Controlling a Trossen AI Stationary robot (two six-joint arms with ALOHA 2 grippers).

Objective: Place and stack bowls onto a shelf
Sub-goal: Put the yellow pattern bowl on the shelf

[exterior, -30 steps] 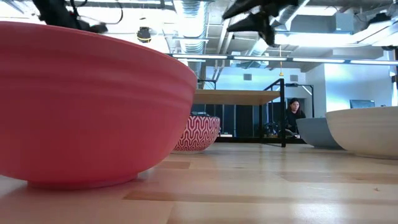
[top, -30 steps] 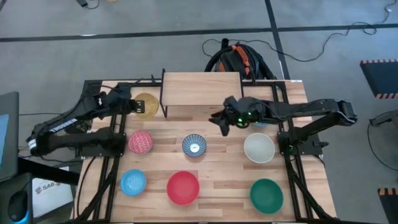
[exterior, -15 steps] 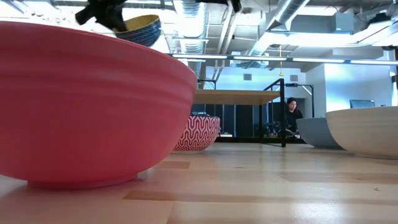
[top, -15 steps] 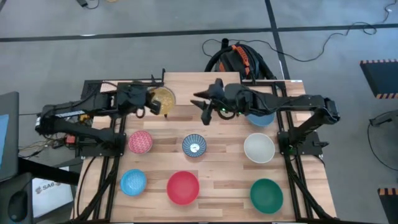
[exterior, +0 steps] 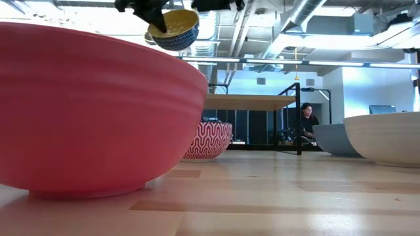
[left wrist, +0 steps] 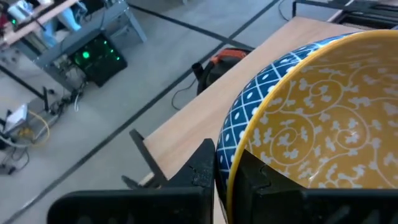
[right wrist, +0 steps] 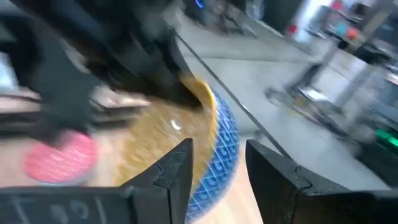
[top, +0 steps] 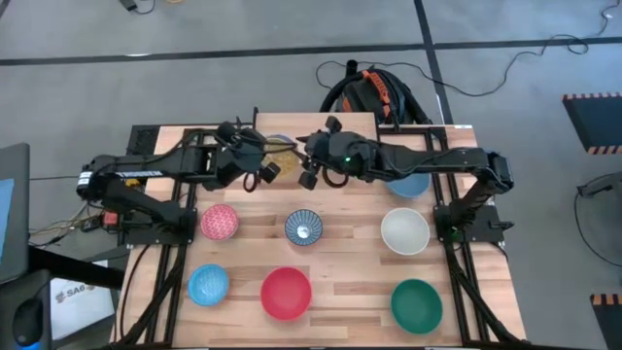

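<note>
Left gripper [left wrist: 227, 177] holds the yellow bowl [left wrist: 323, 130] above the shelf [top: 316, 146], fingers clamped on its rim. Right gripper [right wrist: 217, 168] faces it, fingers apart around the rim.

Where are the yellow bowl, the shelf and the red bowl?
yellow bowl [left wrist: 323, 130]: left wrist view, on its patterned inside.
shelf [top: 321, 126]: high view, on the bare wooden board.
red bowl [top: 286, 293]: high view, on its inside centre.

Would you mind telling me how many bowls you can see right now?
8: yellow bowl held above the shelf; light blue bowl partly under the right arm; pink, patterned, white; blue, red, green nearest.
</note>
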